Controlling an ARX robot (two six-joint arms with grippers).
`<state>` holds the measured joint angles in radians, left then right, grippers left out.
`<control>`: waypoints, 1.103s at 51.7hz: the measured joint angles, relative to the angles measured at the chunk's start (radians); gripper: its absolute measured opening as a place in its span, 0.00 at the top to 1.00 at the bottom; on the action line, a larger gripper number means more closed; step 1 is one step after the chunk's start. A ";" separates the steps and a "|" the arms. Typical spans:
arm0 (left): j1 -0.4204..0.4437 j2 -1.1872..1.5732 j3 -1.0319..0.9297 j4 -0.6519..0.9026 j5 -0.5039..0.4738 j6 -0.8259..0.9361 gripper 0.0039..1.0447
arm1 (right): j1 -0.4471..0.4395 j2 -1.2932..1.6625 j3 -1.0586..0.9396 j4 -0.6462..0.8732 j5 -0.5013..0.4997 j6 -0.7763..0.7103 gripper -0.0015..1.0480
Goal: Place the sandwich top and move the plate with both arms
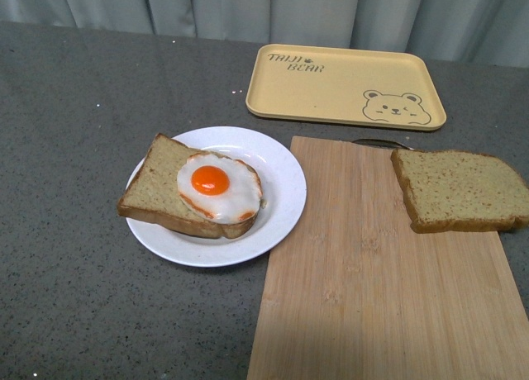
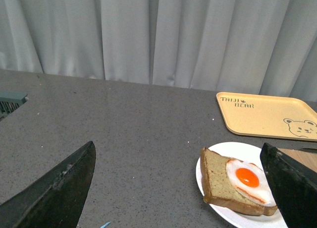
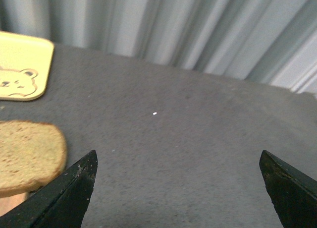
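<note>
Left pincer (image 2: 177,146), right pincer (image 3: 178,152) gaping | sandwich top (image 1: 459,190) porous (brown-crusted) | plate (image 1: 285,182) round

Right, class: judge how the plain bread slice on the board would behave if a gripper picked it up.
The sandwich top looks thick with squared edges, so probably stiff, not floppy. Its porous crumb suggests it is light and may dent if squeezed hard.

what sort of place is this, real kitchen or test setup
Likely a staged test tabletop, not a kitchen: a plain curtain behind a grey table, with a wooden cutting board and a white plate of egg-topped bread.
</note>
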<state>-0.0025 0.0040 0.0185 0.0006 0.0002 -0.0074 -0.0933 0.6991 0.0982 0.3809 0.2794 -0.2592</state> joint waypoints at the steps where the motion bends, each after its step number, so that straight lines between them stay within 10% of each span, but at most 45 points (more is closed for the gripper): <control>1: 0.000 0.000 0.000 0.000 0.000 0.000 0.06 | -0.013 0.048 0.018 0.004 -0.027 0.011 0.09; 57: 0.000 0.000 0.000 0.000 0.000 0.000 0.06 | -0.110 1.231 0.694 -0.255 -0.663 0.391 0.19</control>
<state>-0.0025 0.0040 0.0185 0.0006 0.0002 -0.0074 -0.2031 1.9297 0.7921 0.1261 -0.3836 0.1318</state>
